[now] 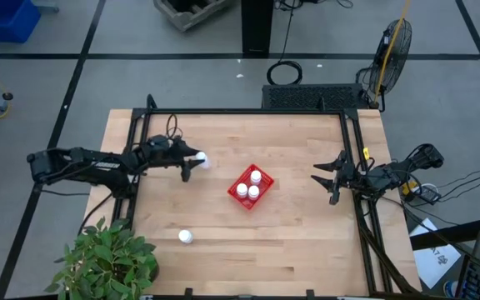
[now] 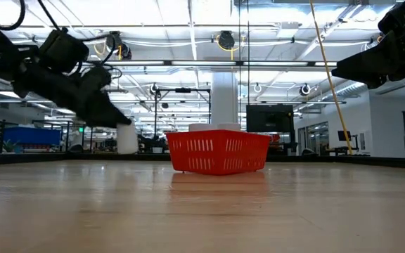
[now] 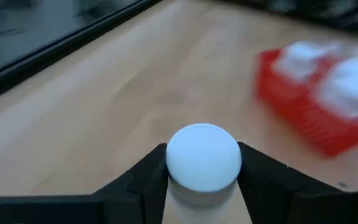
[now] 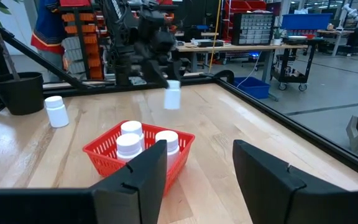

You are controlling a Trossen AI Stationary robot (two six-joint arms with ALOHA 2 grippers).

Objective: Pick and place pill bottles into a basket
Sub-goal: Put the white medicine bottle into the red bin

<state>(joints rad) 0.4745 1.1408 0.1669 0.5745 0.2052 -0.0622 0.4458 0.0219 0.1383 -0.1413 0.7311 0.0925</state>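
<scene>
My left gripper [image 1: 192, 161] is shut on a white pill bottle [image 1: 201, 158] over the table's left part, left of the red basket [image 1: 238, 177]. The held bottle also shows in the low view [image 2: 126, 138] and the right wrist view [image 4: 173, 95]. The basket rests on the table's middle with three white bottles standing in it [image 1: 250, 187]. Another bottle [image 1: 185, 237] stands on the table near the front left. My right gripper [image 1: 327, 179] is open and empty at the table's right edge. My left gripper pinches the bottle between its two fingers [image 3: 146, 179] by the body just under the white cap [image 3: 202, 155]. The fingers slant down from the table's left. The bottle stands upright in the hold and hangs clear of the table [image 2: 126, 149].
A potted plant [image 1: 107, 260] stands at the table's front left corner. A dark frame rail [image 1: 248, 112] runs along the table's far and side edges. Bare wood lies between the basket and the front edge.
</scene>
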